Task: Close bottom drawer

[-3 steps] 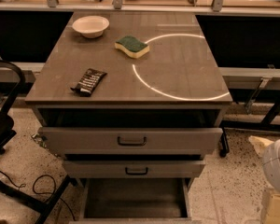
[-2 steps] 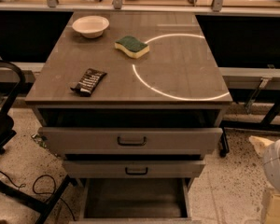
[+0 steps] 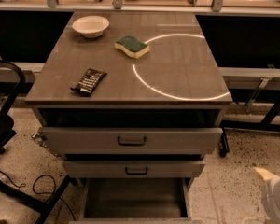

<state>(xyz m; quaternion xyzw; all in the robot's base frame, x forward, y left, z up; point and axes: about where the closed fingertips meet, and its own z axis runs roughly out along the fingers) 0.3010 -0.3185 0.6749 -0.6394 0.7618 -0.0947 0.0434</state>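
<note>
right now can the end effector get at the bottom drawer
Probably yes: the end effector sits low at the right edge, apart from the open bottom drawer, with only floor between; the drawer's front is nearly out of frame.

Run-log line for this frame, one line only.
bottom drawer: open, dark interior showing | gripper: lower right edge of view, apart from drawer | task: not done

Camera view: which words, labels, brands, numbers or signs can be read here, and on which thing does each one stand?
Dark wrapper on the cabinet top: pale print, too blurred to read.
Bottom drawer, open: no text visible.
Gripper, at the lower right edge: no text visible.
So no text can be quoted.
</note>
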